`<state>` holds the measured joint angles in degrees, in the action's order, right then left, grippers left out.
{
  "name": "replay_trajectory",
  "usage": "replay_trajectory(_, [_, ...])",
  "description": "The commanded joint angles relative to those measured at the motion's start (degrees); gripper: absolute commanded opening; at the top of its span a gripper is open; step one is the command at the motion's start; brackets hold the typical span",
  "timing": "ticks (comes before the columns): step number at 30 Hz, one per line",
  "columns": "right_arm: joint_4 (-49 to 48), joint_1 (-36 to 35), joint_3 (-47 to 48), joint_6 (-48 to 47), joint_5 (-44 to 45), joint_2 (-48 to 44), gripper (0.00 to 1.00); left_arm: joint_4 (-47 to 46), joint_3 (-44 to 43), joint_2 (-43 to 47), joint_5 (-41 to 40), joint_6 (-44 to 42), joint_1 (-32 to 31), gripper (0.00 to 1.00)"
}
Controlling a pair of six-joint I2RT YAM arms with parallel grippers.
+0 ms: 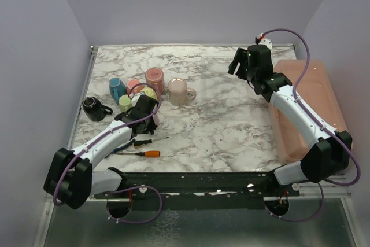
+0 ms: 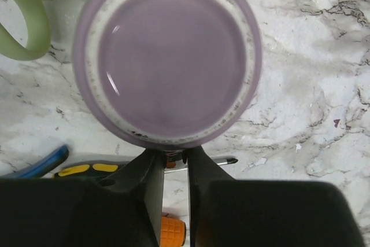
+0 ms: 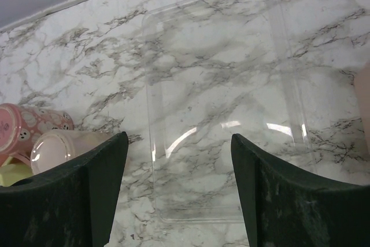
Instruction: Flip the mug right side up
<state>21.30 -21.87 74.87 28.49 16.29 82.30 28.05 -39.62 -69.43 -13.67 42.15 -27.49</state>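
The mug (image 2: 167, 56) is purple and stands upside down on the marble table, its flat base filling the left wrist view. From the top camera only a sliver of the mug (image 1: 155, 118) shows beside the left gripper (image 1: 145, 109). The left gripper (image 2: 175, 155) has its fingers drawn close together against the mug's near side. They pinch a dark bit just under the base edge that looks like the handle; most of it is hidden. The right gripper (image 3: 179, 143) hangs open and empty over a clear plastic tray (image 3: 219, 114), far back right (image 1: 240, 65).
Other mugs crowd the back left: green (image 1: 125, 102), blue (image 1: 117, 88), patterned pink (image 1: 155, 77), pale pink (image 1: 178, 91), black (image 1: 94, 108). An orange-handled screwdriver (image 1: 147, 154) and a black one (image 1: 144, 142) lie near the front. A pink bin (image 1: 306, 102) fills the right side.
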Motion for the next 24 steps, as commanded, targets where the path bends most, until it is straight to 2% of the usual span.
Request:
replay_trajectory(1, [1.56, -0.28, -1.39, -0.28, 2.34, -1.81, 0.75, -1.16, -0.49, -0.43, -2.25, -0.66, 0.15, 0.09])
replay_trajectory(2, [1.48, -0.28, -1.58, -0.26, 2.26, -1.94, 0.76, -1.16, -0.80, -0.36, -1.96, -0.93, 0.15, 0.00])
replay_trajectory(7, [1.52, -0.28, -2.30, -0.20, 2.67, -2.48, 0.75, -2.28, -2.90, 2.39, 1.22, -3.36, -0.37, 0.00])
replay_trajectory(13, [1.40, -0.29, -3.41, 0.47, 2.66, -3.41, 0.76, -2.39, -5.79, 4.49, 9.49, -10.39, -1.56, 0.00])
replay_trajectory(18, [-0.46, -0.28, -5.33, 1.55, 1.87, -4.93, 0.75, -1.66, -6.18, 8.24, 9.58, -16.35, -2.22, 0.00])
replay_trajectory(24, [-3.67, -0.28, -6.96, 1.70, 0.73, -7.18, 0.76, -1.69, -10.70, 11.92, 13.30, -21.35, -2.27, 0.00])
